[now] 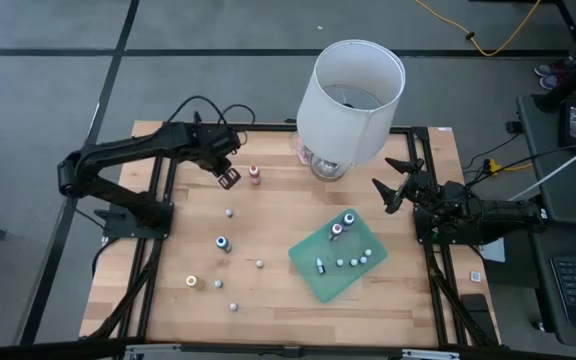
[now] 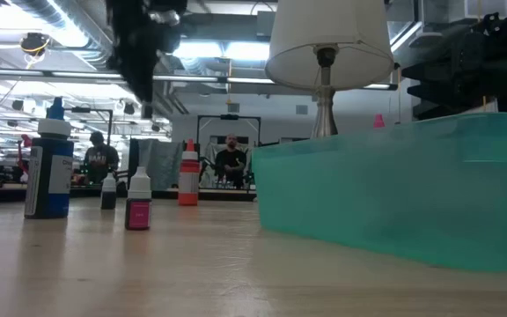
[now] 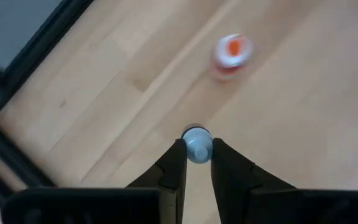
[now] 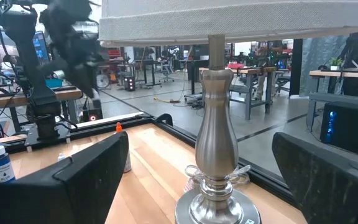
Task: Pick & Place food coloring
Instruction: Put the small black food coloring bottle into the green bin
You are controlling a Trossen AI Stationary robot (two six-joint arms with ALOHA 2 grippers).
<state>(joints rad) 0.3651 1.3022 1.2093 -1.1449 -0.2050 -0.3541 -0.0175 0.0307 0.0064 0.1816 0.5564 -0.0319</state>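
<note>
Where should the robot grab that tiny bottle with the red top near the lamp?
Around its narrow body, just under the red top. The red-topped bottle stands upright with nothing touching it, so come straight down, jaws on either side. The left gripper hangs right beside it; the right gripper waits, open, near the lamp.

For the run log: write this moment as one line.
left gripper: raised, shut on whitish-capped bottle | right gripper: open beside lamp, idle | green tray: several bottles inside
</note>
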